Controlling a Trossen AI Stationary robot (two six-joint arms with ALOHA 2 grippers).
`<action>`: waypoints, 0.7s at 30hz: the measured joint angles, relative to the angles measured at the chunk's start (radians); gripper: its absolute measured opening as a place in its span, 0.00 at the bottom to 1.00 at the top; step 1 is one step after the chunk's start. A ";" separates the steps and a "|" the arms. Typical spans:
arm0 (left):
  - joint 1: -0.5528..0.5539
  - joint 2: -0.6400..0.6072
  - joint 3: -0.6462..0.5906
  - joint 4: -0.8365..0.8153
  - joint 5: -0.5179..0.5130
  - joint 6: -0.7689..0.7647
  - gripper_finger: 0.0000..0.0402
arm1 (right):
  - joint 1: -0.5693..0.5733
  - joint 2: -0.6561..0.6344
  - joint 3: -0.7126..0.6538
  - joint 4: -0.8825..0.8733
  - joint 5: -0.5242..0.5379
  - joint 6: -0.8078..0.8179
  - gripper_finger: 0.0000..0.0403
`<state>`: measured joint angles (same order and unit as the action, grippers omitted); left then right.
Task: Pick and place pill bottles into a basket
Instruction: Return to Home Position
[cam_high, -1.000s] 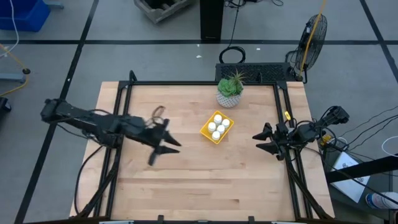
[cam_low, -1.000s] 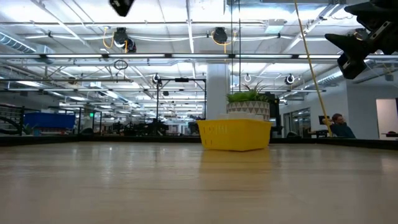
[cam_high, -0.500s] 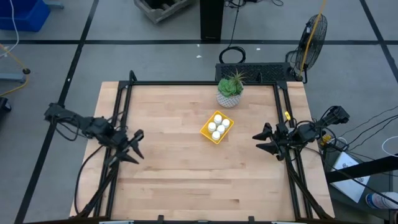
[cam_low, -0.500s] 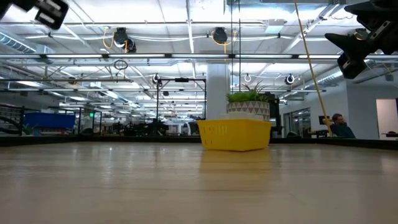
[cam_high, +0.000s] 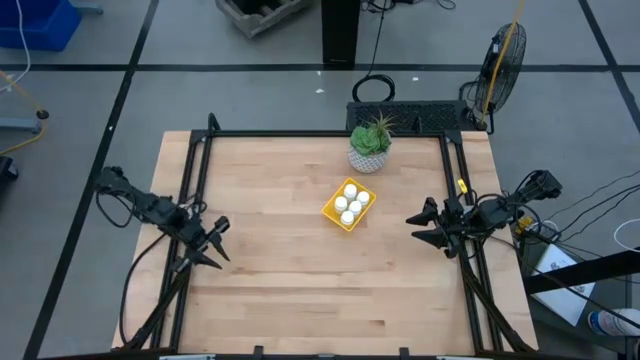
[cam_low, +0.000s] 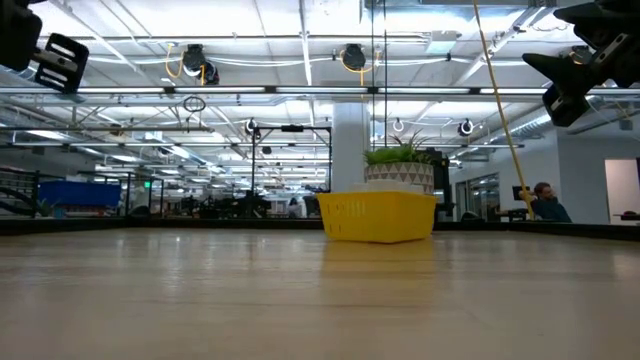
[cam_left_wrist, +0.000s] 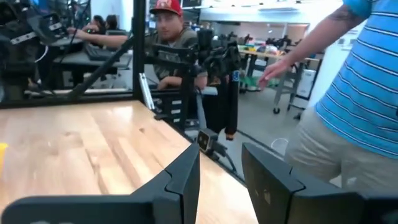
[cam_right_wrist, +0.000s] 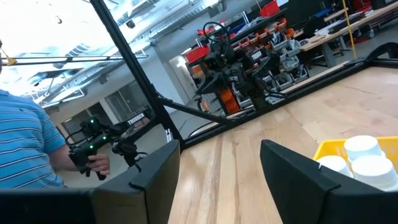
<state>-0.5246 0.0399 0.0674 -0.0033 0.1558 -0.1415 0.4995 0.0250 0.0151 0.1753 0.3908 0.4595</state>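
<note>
High view, left arm (cam_high: 150, 208) folded, jaws apart

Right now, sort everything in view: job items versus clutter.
Job: five white pill bottles, all in the yellow basket; left gripper, open, at the table's left edge; right gripper, open, at its right edge.
Lying about: potted plant; fan beyond the table; person in a striped shirt.

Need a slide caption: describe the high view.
Five pill bottles sit in the basket beside a plant; left tool and right tool hover open at opposite edges.
</note>
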 joint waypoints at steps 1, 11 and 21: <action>-0.008 -0.003 -0.007 0.004 0.000 0.006 0.30 | 0.000 0.000 0.000 0.000 0.000 0.000 0.53; -0.069 -0.003 -0.057 0.036 -0.077 0.044 0.30 | 0.000 0.000 0.000 0.000 0.000 0.000 0.53; -0.093 -0.003 -0.057 0.028 -0.084 0.043 0.30 | 0.000 0.000 0.000 0.000 0.000 0.000 0.53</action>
<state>-0.6174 0.0372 0.0101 0.0250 0.0715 -0.0986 0.4995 0.0250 0.0151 0.1749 0.3908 0.4592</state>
